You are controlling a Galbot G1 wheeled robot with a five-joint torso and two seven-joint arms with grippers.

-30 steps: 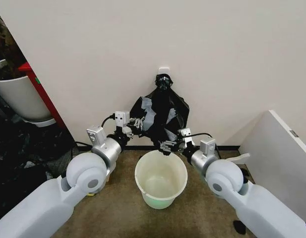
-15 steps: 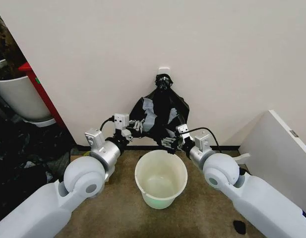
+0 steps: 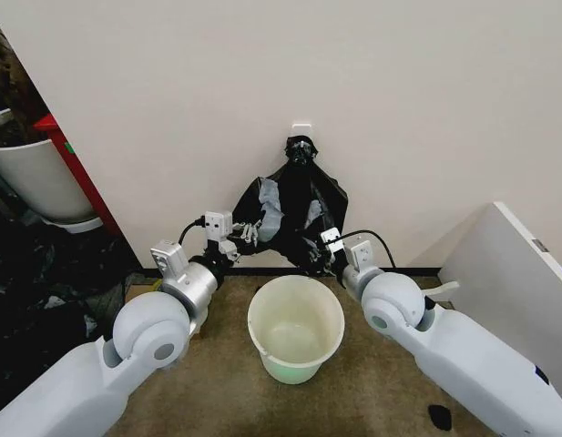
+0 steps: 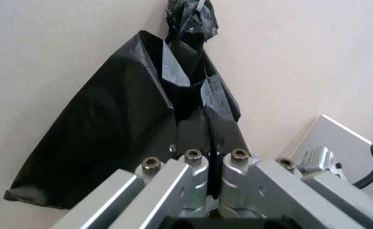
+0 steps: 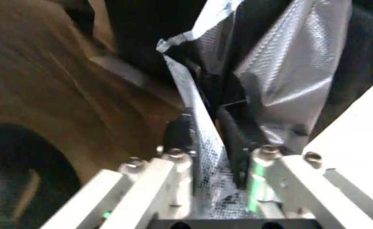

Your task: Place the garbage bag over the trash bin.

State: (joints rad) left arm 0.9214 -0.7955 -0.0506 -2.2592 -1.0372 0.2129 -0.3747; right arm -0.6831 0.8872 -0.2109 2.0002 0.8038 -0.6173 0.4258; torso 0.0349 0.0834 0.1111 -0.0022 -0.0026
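I see the garbage bag hanging on the wall above the trash bin, which stands bare on the floor. My left gripper has its jaws clamped on the bag's bottom edge, and my right gripper is still closing on it. The bag is grabbed, I think, but pulling it down and over the bin is not done yet.

Both arms are smooth white shells with large rounded elbow joints, each joint carrying a dark round cap on its side. Past the elbow comes a silver-grey metal forearm segment with a small boxy white camera module mounted on it. A thin black cable loops from each wrist. The left gripper and right gripper are built of bare aluminium bars, fastened with round silver bolts along their upper edge.
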